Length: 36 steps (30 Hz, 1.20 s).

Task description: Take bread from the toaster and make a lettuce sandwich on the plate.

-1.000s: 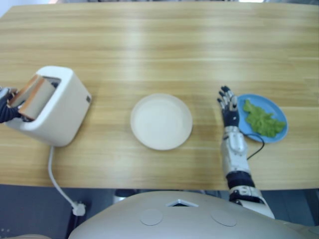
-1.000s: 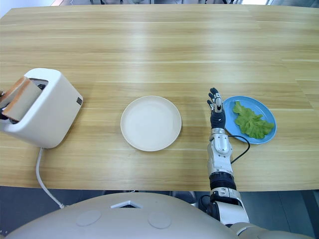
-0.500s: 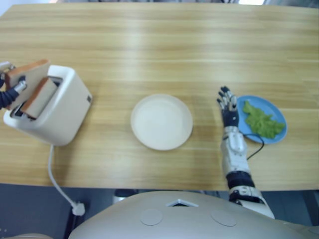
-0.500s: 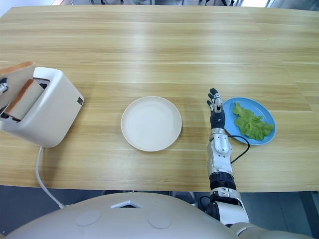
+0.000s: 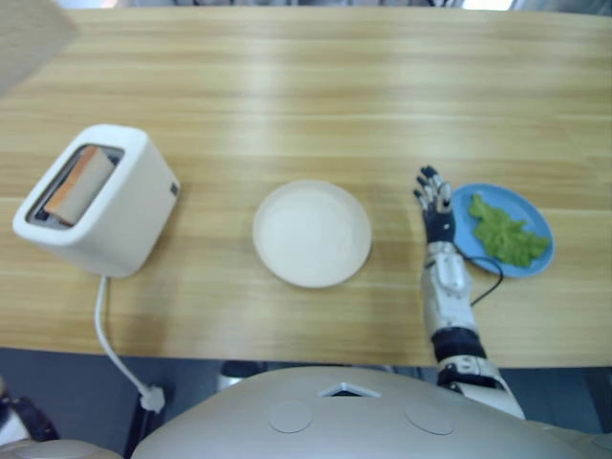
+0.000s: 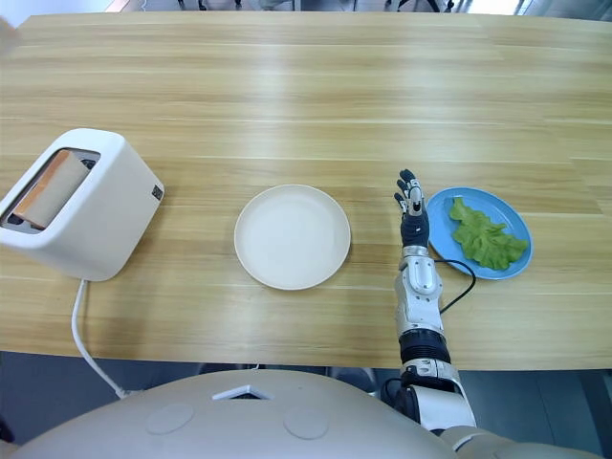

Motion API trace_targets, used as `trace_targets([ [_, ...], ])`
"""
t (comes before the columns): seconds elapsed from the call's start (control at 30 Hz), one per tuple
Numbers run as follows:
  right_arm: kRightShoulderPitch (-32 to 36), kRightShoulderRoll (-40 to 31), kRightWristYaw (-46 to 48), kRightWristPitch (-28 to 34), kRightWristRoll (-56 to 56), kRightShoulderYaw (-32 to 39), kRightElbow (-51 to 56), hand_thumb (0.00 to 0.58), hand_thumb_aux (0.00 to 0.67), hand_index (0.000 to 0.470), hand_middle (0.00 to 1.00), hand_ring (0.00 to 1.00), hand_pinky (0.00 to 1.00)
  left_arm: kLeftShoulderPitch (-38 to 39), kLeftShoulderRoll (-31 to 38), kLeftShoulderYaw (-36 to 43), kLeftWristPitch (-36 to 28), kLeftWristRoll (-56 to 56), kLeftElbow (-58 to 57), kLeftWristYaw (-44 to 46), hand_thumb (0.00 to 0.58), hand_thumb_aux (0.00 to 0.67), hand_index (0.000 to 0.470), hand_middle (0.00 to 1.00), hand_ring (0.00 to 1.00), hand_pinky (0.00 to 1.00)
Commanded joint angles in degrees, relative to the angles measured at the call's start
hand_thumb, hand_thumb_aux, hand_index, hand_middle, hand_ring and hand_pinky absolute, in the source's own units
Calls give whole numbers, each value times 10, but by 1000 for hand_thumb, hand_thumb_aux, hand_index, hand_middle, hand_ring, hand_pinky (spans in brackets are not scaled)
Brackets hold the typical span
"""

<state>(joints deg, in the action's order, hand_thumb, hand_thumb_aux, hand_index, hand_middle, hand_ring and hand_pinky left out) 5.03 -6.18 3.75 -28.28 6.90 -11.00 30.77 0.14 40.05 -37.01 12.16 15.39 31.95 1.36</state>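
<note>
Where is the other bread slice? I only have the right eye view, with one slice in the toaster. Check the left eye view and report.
Observer: In the left eye view a blurred tan slab sits in the top-left corner, above and beyond the toaster. It may be a bread slice. I cannot tell what holds it.
Operator: Trace the toaster's cord to its end.
Observer: The cord drops past the near edge of the table and ends in a white plug below it.

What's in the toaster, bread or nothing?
Bread. One bread slice sits down in the slot of the toaster.
</note>
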Motion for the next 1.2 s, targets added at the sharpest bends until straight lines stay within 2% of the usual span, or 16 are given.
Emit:
trace_targets([
  [0.03,3,0,0,9,-5,3,8,0,0,0,0,0,0,-12,-85,186,-62,47,14,39,580,670,460,1000,1000,1000],
  [0.13,3,-1,2,9,-6,2,10,0,0,0,0,0,0,-16,-162,336,-86,1,-25,68,580,670,460,1000,1000,1000],
  [0.2,4,-2,5,10,-6,3,11,0,0,0,0,0,0,-9,-199,413,-67,-53,-80,86,580,670,460,1000,1000,1000],
  [0.33,1,-4,7,12,-7,1,10,0,0,0,0,0,0,-10,-256,490,-19,-103,-218,112,580,670,460,1000,1000,1000],
  [0.67,-7,-1,5,18,-10,3,-1,0,0,0,0,0,0,-70,-306,519,71,-162,-498,146,580,670,460,1000,1000,1000],
  [0.8,-9,0,4,19,-11,3,-3,0,0,0,0,0,0,-95,-305,522,117,-212,-588,121,580,670,460,1000,1000,1000],
  [1.03,-10,-1,5,21,-11,2,-4,0,0,0,0,0,0,-118,-283,536,149,-312,-632,60,580,670,460,1000,1000,1000],
  [1.07,-11,-1,5,21,-11,2,-5,0,0,0,0,0,0,-119,-274,544,146,-345,-629,43,579,649,446,1000,1000,1000],
  [1.1,-11,-1,5,21,-10,2,-6,0,0,0,0,0,0,-121,-262,555,136,-387,-622,18,566,568,390,1000,1000,1000],
  [1.13,-11,-1,5,21,-10,2,-6,0,0,0,0,0,0,-122,-254,561,130,-415,-617,0,179,113,78,0,0,0],
  [1.17,-11,-1,5,20,-10,2,-6,0,0,0,0,0,0,-127,-233,581,98,-489,-601,-44,14,8,5,0,0,0],
  [1.2,-11,0,5,20,-10,2,-6,0,0,0,0,0,0,-129,-219,595,75,-542,-590,-76,14,8,5,0,0,0],
])
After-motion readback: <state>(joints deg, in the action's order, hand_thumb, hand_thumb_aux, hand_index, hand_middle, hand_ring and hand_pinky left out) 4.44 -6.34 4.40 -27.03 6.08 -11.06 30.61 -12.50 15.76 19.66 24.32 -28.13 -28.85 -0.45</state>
